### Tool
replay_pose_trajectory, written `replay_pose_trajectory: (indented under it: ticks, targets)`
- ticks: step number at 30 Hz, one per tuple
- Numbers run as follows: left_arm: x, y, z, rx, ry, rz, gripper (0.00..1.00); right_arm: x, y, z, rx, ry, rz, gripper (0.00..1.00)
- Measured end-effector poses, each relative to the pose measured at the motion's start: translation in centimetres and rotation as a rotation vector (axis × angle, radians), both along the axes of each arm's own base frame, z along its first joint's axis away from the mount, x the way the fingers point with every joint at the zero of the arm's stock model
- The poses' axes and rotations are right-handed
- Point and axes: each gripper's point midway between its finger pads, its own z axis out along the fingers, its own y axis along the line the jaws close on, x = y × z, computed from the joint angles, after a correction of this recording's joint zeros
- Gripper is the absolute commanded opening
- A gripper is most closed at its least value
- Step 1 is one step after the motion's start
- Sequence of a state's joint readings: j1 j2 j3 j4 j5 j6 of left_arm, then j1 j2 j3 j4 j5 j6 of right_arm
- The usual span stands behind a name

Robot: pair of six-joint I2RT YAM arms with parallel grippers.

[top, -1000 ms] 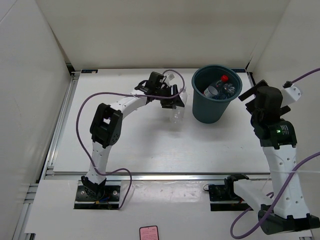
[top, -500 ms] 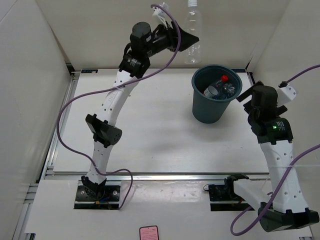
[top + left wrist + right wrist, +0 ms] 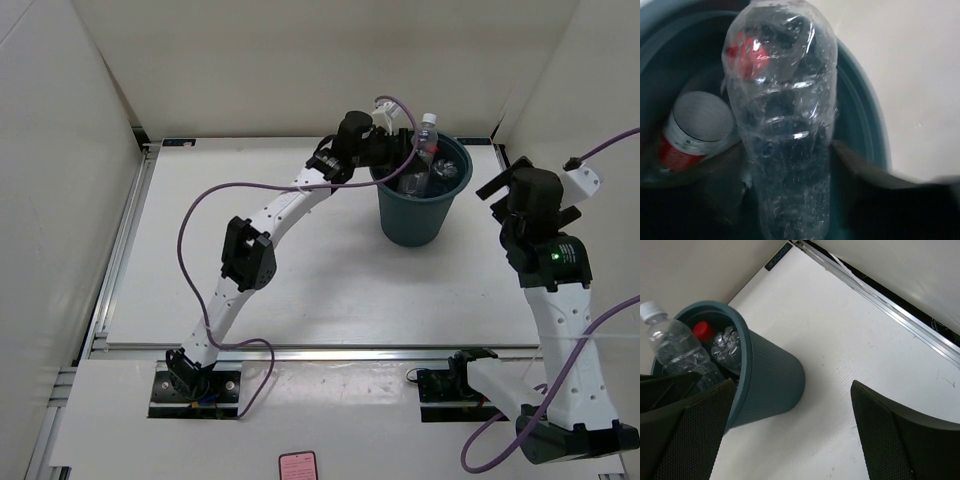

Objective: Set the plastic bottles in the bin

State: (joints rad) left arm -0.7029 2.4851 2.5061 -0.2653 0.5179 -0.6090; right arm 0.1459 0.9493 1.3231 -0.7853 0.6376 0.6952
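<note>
The dark teal bin (image 3: 415,215) stands at the back right of the table. My left gripper (image 3: 404,158) reaches over its left rim, jaws open. An unlabelled clear plastic bottle (image 3: 424,140) stands loose between the fingers, white cap up and lower end inside the bin. It fills the left wrist view (image 3: 785,125). Beneath it lie a red-and-white can and a bottle (image 3: 692,132) with a red cap (image 3: 702,330), beside a crumpled clear bottle (image 3: 725,345). My right gripper (image 3: 506,186) hovers open and empty to the right of the bin (image 3: 772,375).
White walls close in the back and both sides of the table. A metal rail (image 3: 900,320) runs along the table's right edge. The bin's rim (image 3: 867,120) sits just past my left gripper's right finger (image 3: 865,167).
My left arm swung down from high above the table to the bin's mouth with the clear bottle. Its jaws have opened and the bottle now stands in the bin. The right arm barely moved.
</note>
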Motion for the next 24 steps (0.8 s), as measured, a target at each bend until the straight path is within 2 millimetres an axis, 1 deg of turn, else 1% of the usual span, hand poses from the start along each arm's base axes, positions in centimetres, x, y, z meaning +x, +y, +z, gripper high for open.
replay_pose_trajectory:
  ticks: [1,4,6,7,8,11,14,17,18,20,22,24]
  targets:
    - [0.0,0.2,-0.4,0.012,-0.007,-0.002,1.0,0.0,0.0,0.2,-0.001,-0.004,0.002,1.0]
    - [-0.3,0.9,-0.8,0.038,-0.007,-0.001,1.0,-0.2,-0.2,0.8,-0.004,-0.02,-0.007,1.0]
    - [-0.2,1.6,0.2,0.039,-0.025,0.01,1.0,-0.4,-0.5,1.1,-0.012,-0.022,-0.02,1.0]
    - [-0.2,1.9,1.4,0.029,-0.044,0.016,1.0,-0.5,-0.6,1.3,-0.019,-0.023,-0.026,1.0]
    - [-0.2,2.1,1.9,0.024,-0.054,0.019,1.0,-0.6,-0.8,1.4,-0.025,-0.022,-0.03,1.0]
    - [-0.2,3.2,6.0,-0.012,-0.117,0.051,1.0,-0.7,-1.1,1.6,-0.059,0.012,-0.03,1.0]
    - [-0.1,5.2,12.2,-0.084,-0.209,0.098,1.0,-0.2,-1.0,1.6,-0.09,0.062,-0.005,1.0]
    - [-0.8,8.7,18.6,-0.152,-0.297,0.149,1.0,0.4,-0.2,0.7,-0.11,0.121,0.069,1.0]
    - [-1.1,10.3,20.3,-0.164,-0.318,0.172,1.0,0.6,0.5,0.3,-0.119,0.143,0.128,1.0]
    - [-2.1,14.3,23.0,-0.168,-0.362,0.236,1.0,0.9,2.2,-0.2,-0.123,0.171,0.26,1.0]
    - [-3.1,18.8,23.2,-0.128,-0.369,0.34,1.0,1.0,3.9,-0.3,-0.117,0.174,0.377,1.0]
    - [-4.1,24.2,22.4,-0.086,-0.373,0.491,1.0,1.0,5.1,-0.2,-0.113,0.162,0.455,1.0]
